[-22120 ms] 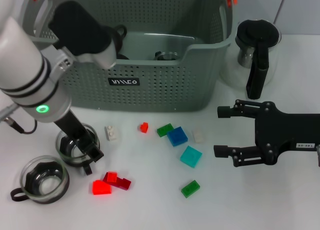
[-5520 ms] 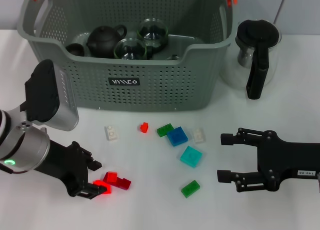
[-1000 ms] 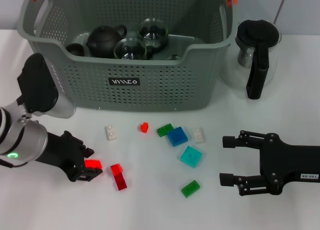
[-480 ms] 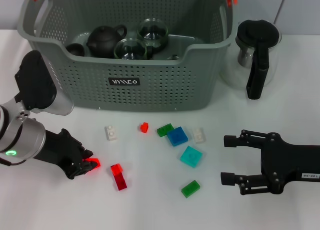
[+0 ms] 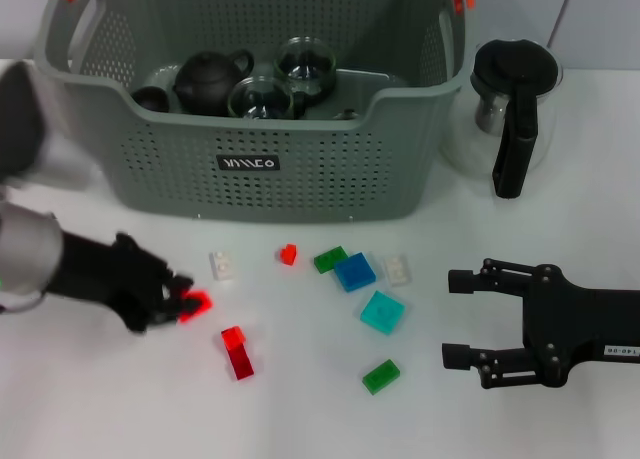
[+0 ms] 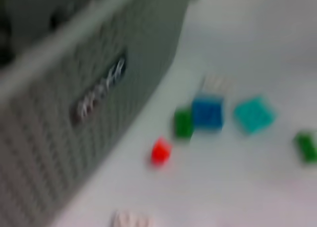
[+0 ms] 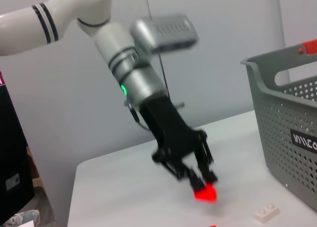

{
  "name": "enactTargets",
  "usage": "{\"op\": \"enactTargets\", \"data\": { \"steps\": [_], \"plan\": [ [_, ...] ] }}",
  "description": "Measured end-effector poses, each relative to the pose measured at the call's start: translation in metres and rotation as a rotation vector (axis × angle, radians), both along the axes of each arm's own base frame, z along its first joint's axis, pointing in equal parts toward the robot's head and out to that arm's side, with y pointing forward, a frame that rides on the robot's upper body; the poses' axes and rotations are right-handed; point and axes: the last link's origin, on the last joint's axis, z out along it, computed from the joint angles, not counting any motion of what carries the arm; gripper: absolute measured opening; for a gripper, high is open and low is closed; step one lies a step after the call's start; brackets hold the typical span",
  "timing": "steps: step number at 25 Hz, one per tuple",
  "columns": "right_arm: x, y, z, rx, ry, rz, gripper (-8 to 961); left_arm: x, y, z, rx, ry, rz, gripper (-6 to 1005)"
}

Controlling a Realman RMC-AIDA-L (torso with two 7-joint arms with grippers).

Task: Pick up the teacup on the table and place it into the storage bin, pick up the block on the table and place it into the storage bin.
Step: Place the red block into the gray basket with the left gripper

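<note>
My left gripper [image 5: 180,305] is shut on a bright red block [image 5: 196,304] and holds it just above the table, in front of the left end of the storage bin [image 5: 300,169]. The right wrist view shows the same gripper [image 7: 202,183] from afar with the red block [image 7: 205,193] at its fingertips. Glass teacups [image 5: 260,99] and a dark teapot [image 5: 208,79] lie inside the bin. Other blocks lie on the table: dark red [image 5: 237,351], white [image 5: 222,266], small red [image 5: 288,254], blue [image 5: 355,272], cyan [image 5: 382,311]. My right gripper [image 5: 465,319] rests open at the right.
A glass pitcher [image 5: 510,109] with a black handle stands right of the bin. Green blocks [image 5: 329,259] [image 5: 380,376] and a clear block [image 5: 398,269] lie among the others. The left wrist view shows the bin wall [image 6: 74,113] and blocks [image 6: 161,150] below.
My left gripper has closed on the red block and shifted slightly toward the bin. The right arm has moved slightly down and sideways.
</note>
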Motion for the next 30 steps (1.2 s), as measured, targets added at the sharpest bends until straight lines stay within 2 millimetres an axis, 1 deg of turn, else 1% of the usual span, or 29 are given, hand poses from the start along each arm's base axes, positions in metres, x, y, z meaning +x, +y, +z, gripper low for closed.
{"op": "enactTargets", "data": {
  "steps": [3, 5, 8, 9, 10, 12, 13, 15, 18, 19, 21, 22, 24, 26, 27, 30],
  "plan": [
    [0.0, 0.0, 0.0, 0.0, 0.0, 0.0, 914, 0.012, 0.001, 0.027, 0.017, -0.133, -0.041, 223],
    [0.0, 0.0, 0.0, -0.001, 0.001, 0.001, 915, 0.022, 0.003, 0.05, 0.035, -0.247, -0.077, 223],
    [0.0, 0.0, -0.001, -0.003, 0.0, 0.002, 915, 0.04, 0.01, 0.079, 0.078, -0.413, -0.144, 223],
    [-0.001, 0.0, -0.001, -0.004, 0.001, 0.002, 915, 0.052, 0.016, 0.095, 0.112, -0.493, -0.173, 224],
    [-0.001, -0.001, -0.001, -0.004, 0.001, 0.002, 914, 0.052, 0.016, 0.095, 0.112, -0.493, -0.173, 224],
    [-0.001, -0.001, -0.001, -0.005, 0.002, 0.003, 914, 0.067, 0.028, 0.106, 0.14, -0.527, -0.187, 224],
    [-0.001, -0.001, -0.001, -0.005, 0.003, 0.002, 914, 0.072, 0.033, 0.108, 0.15, -0.532, -0.189, 224],
    [-0.001, -0.001, -0.001, -0.008, 0.006, 0.006, 915, 0.089, 0.05, 0.11, 0.178, -0.531, -0.194, 224],
    [-0.002, -0.002, -0.001, -0.011, 0.011, 0.01, 915, 0.11, 0.075, 0.104, 0.221, -0.509, -0.198, 224],
    [-0.003, -0.002, 0.0, -0.011, 0.011, 0.012, 915, 0.114, 0.082, 0.102, 0.241, -0.5, -0.193, 223],
    [-0.003, -0.001, -0.001, -0.011, 0.012, 0.013, 915, 0.124, 0.105, 0.088, 0.289, -0.464, -0.18, 221],
    [-0.004, -0.001, -0.001, -0.012, 0.013, 0.014, 915, 0.126, 0.111, 0.08, 0.294, -0.445, -0.173, 221],
    [-0.004, -0.001, -0.001, -0.012, 0.014, 0.015, 915, 0.127, 0.128, 0.059, 0.32, -0.373, -0.158, 219],
    [-0.005, -0.001, -0.002, -0.012, 0.015, 0.017, 915, 0.122, 0.142, 0.034, 0.351, -0.27, -0.15, 218],
    [-0.005, 0.0, -0.002, -0.012, 0.015, 0.017, 915, 0.119, 0.148, 0.022, 0.37, -0.217, -0.144, 217],
    [-0.006, 0.0, -0.002, -0.011, 0.016, 0.02, 915, 0.105, 0.162, -0.002, 0.43, -0.044, -0.106, 214]
  ]
}}
